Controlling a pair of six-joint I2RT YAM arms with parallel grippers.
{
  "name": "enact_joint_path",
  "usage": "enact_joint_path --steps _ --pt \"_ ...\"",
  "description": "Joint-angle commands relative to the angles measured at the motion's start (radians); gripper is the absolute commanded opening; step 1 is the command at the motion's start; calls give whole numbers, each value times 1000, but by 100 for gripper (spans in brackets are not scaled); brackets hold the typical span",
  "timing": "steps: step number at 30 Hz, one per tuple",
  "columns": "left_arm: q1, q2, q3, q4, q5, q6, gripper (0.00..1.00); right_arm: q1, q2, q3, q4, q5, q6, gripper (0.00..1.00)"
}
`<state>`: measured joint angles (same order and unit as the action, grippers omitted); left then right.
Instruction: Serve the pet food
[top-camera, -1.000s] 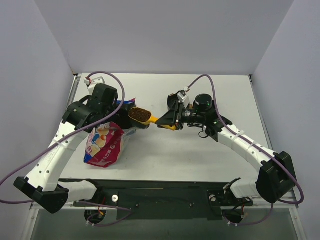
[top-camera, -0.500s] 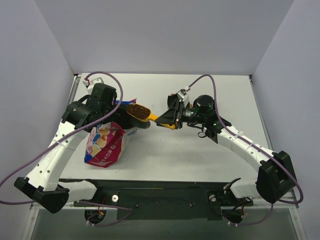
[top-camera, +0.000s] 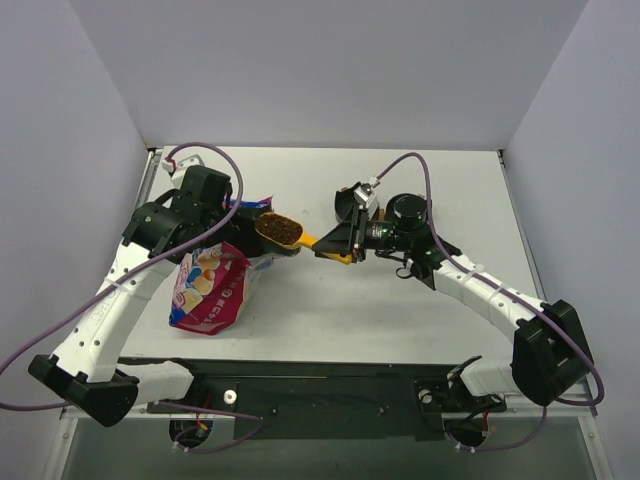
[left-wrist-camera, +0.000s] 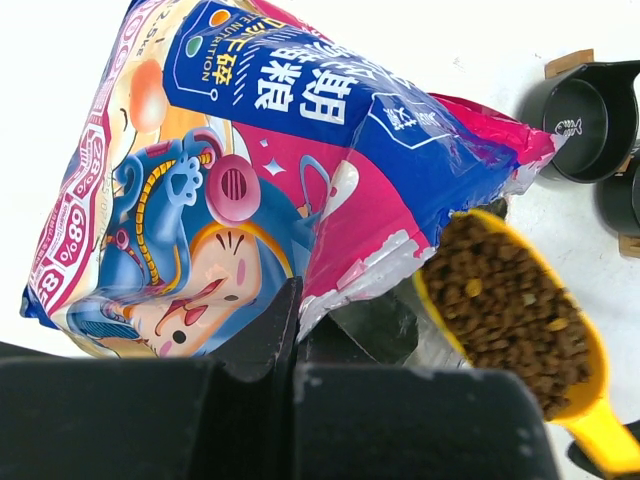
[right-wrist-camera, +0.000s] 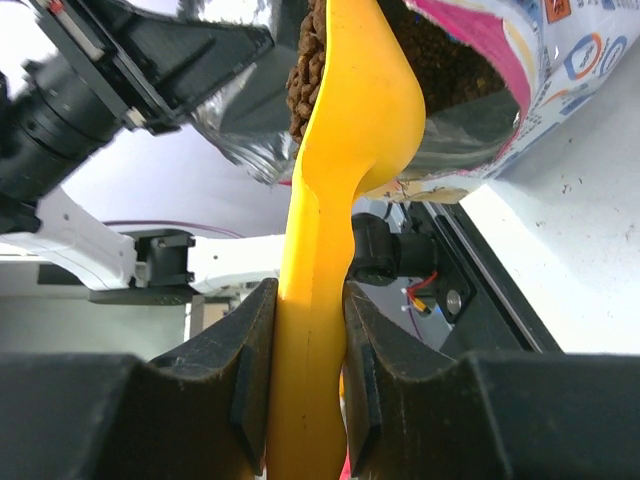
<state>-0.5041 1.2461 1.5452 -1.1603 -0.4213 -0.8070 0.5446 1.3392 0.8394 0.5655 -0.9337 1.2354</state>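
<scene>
Yellow-orange plastic fills my right gripper (right-wrist-camera: 305, 310): the scoop (right-wrist-camera: 340, 110) handle is pinched between narrow jaws, and its long axis runs straight out ahead of them to the cupped head. That head is heaped with the pet food (left-wrist-camera: 505, 300), brown kibble, and sits just outside the torn mouth of the bag (left-wrist-camera: 250, 170), where more kibble shows inside. My left gripper (left-wrist-camera: 295, 350) is clamped tight on the bag's upper edge beside that mouth, holding it propped open. The two black bowls (left-wrist-camera: 590, 120) lie beyond the left jaws and off to their right, past the scoop's head. As I judge it from above, they are just beside my right jaws rather than ahead of them. So the load must swing sideways with the head kept level, and the right arm, nearer and already carrying, is the one to do it
</scene>
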Motion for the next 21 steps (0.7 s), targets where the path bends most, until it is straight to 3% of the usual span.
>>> enact_joint_path --steps 1,4,10,14,21 --pt "6 -16 20 229 58 -26 0 64 49 79 0 -40 -107 0" --pt "7 -25 12 234 65 -26 0 63 89 70 175 -68 13 0" --pt "15 -34 6 229 69 -24 0 74 137 125 223 -57 61 0" --pt "16 -39 9 226 59 -12 0 69 100 99 143 -40 3 0" --pt "21 -39 12 221 53 -12 0 52 57 24 257 -60 88 0"
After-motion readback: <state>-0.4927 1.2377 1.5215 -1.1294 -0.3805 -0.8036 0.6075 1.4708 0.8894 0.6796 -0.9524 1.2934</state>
